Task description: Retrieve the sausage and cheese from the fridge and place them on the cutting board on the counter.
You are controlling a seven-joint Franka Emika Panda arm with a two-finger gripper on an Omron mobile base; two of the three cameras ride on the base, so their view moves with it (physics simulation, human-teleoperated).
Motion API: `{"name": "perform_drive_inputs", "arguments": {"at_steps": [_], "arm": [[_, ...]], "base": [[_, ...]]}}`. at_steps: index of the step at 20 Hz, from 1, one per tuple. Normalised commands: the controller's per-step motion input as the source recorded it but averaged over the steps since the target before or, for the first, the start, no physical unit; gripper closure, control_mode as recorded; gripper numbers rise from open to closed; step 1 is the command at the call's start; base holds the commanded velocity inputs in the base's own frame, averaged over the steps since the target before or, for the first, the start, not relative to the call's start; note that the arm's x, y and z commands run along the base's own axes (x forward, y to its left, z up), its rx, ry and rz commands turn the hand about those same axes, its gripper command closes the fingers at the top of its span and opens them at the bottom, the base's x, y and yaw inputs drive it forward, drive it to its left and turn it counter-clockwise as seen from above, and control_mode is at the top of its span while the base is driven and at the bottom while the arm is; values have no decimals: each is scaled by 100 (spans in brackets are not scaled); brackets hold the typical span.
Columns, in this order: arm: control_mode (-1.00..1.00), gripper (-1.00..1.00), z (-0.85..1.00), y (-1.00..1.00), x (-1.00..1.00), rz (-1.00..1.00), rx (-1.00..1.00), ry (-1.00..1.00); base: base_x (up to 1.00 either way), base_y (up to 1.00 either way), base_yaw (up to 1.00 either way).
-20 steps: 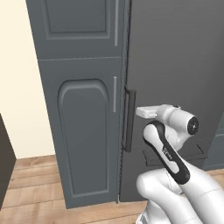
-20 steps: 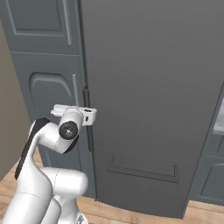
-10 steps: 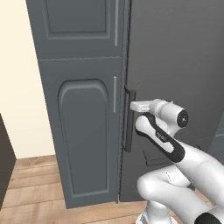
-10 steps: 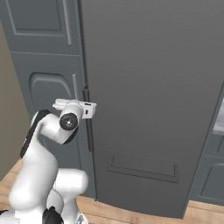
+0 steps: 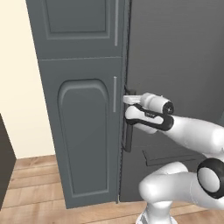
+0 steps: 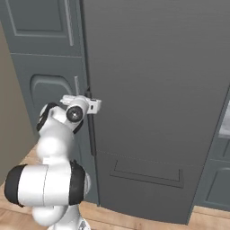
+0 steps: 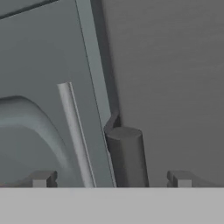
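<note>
From the left base view I can see the arm has stretched forward over the last second, carrying my gripper [image 5: 127, 99] right up to the fridge [image 5: 175, 65] door's black handle [image 5: 127, 131], at about 9 o'clock from the wrist; that puts me in reach to pull the door, which is shut, so sausage and cheese are hidden inside, I judge. The right base view shows the hand [image 6: 92, 105] against the handle's [image 6: 91, 134] upper end, and the full door face with a recessed panel low down, which the left view cuts off. In the hand view the jaws stand wide apart, gripping nothing, with the handle [image 7: 126, 157] rising between the fingertips [image 7: 41, 178] at 6 o'clock, beside the neighbouring cabinet's slim silver handle [image 7: 74, 131].
</note>
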Motion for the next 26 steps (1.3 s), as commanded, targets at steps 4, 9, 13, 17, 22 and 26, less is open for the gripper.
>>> {"name": "perform_drive_inputs", "arguments": {"at_steps": [4,9,13,17,22,26], "arm": [[-100,-100,-24,0,63,-1,0,0],[-100,-100,-16,0,61,-1,0,0],[-100,-100,-15,0,55,0,0,0],[-100,-100,-11,0,51,0,0,0],[-100,100,0,0,4,0,0,0],[-100,100,0,0,0,0,0,0]], "base": [[0,0,0],[0,0,0],[0,0,0],[0,0,0],[0,0,0],[0,0,0]]}}
